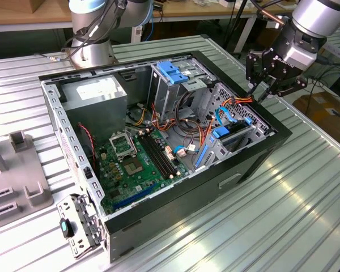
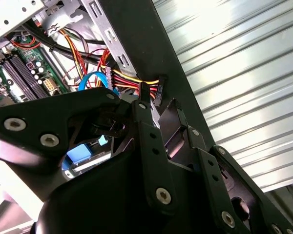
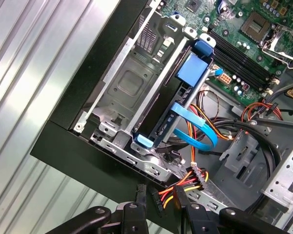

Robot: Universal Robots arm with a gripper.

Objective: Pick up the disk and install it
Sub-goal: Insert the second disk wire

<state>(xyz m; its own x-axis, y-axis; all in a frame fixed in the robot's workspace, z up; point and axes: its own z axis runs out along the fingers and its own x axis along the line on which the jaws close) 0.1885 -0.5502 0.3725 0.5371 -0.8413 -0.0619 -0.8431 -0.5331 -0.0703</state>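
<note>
- Disk (image 3: 167,118): seated on edge in the metal drive cage (image 3: 127,83) at the corner of the computer case (image 1: 249,164). In the first wrist view it presents a narrow black side, bordered by its blue plastic carrier frame.
- Carrier frame: a broad blue tab (image 3: 191,68) stands at the end toward the motherboard (image 1: 130,164); a smaller light-blue tab (image 3: 142,141) stands at the end toward the case wall.
- Cabling: a flat blue data cable (image 3: 198,126) loops just beside the disk. A red, yellow and black power lead (image 3: 185,183) ends in black connectors near the cage.
- Gripper (image 1: 260,90): hovers above the case rim beside the cage; jaws stand apart and clamp nothing.
- Markings: the grey power supply (image 1: 96,96) carries a white sticker; its print is too small to read.
- Bench (image 1: 306,198): ribbed metal surface carrying the case.
</note>
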